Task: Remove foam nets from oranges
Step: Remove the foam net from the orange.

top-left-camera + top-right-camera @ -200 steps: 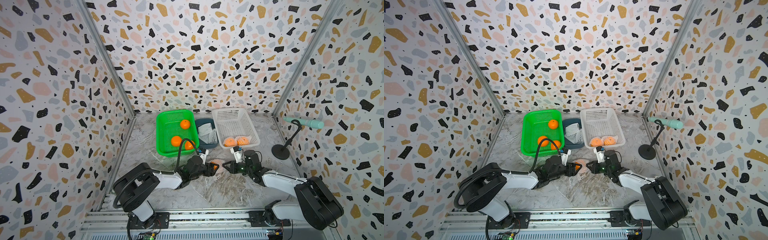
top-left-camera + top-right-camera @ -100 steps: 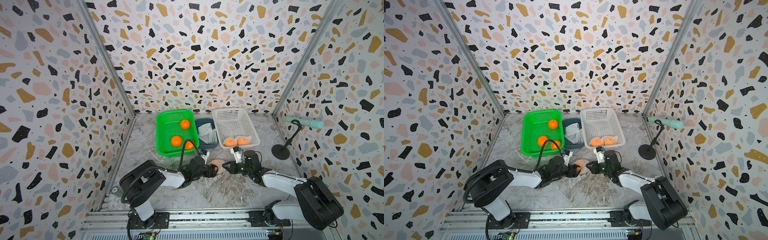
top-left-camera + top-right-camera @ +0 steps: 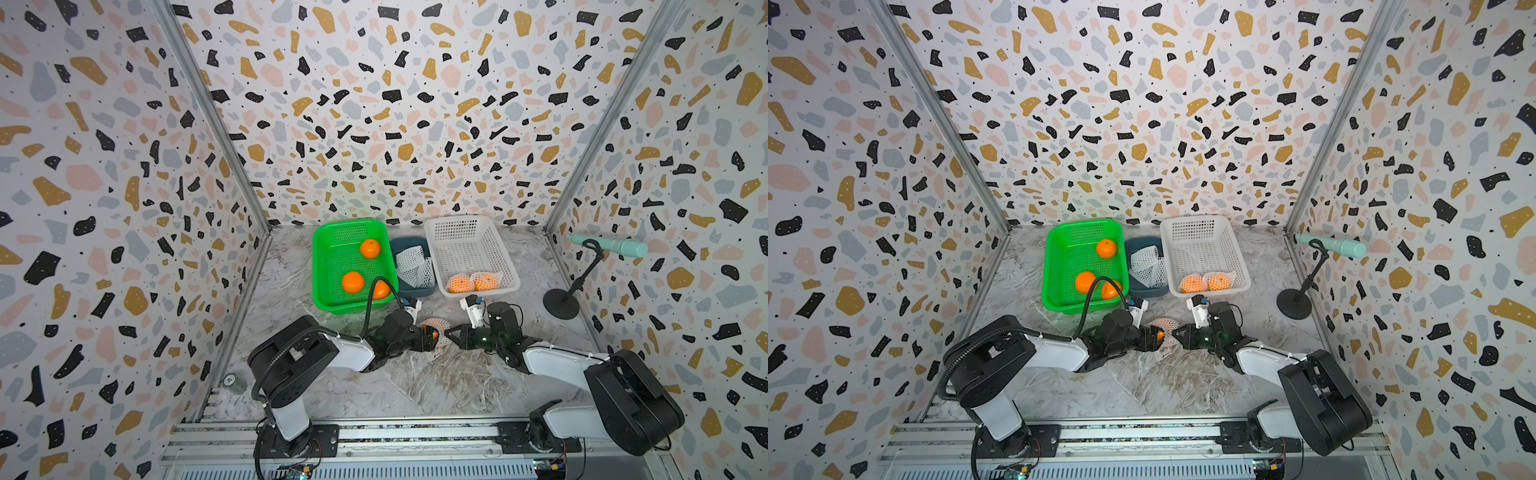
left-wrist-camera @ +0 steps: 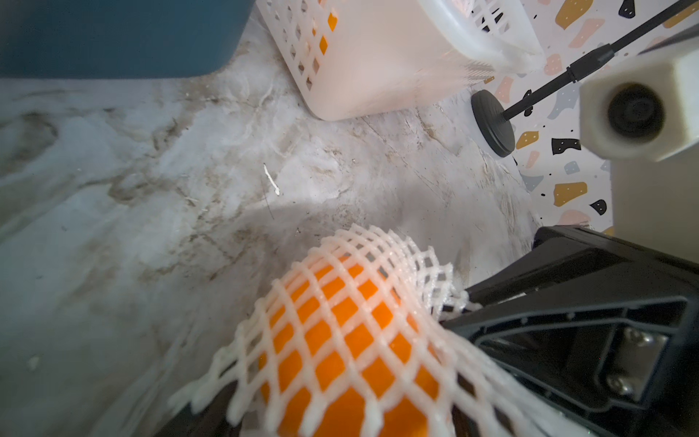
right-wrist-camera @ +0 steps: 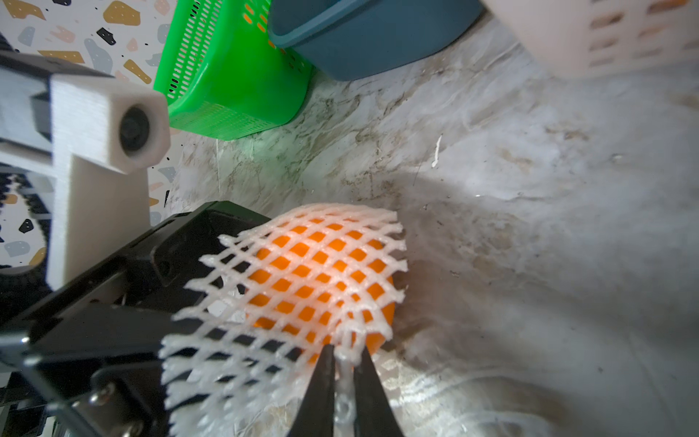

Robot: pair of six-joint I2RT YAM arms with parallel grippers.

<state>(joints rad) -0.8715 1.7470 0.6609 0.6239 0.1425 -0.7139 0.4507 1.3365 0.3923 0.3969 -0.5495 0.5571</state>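
One orange in a white foam net [image 3: 435,329] [image 5: 321,280] lies on the marbled floor between my two grippers. My left gripper [image 3: 429,336] [image 3: 1156,336] stands open around it, with the fruit [image 4: 340,340] between its wide fingers and loose net draped over one finger [image 5: 181,265]. From the opposite side, my right gripper [image 3: 448,332] [image 5: 342,357] is shut on the net's edge, its thin black tips pinching a strand. Three bare oranges [image 3: 353,282] sit in the green basket [image 3: 320,266]. Two netted oranges [image 3: 460,284] lie in the white basket [image 3: 469,232].
A dark blue bin [image 3: 409,243] between the baskets holds empty nets [image 3: 411,266]. A black round-based stand [image 3: 561,303] carrying a teal cylinder [image 3: 606,246] stands by the right wall. Patterned walls close three sides, and a metal rail [image 3: 415,432] runs along the front.
My left gripper has slid forward around the netted orange while its jaws widened. The right gripper has stayed in place, pinching the net.
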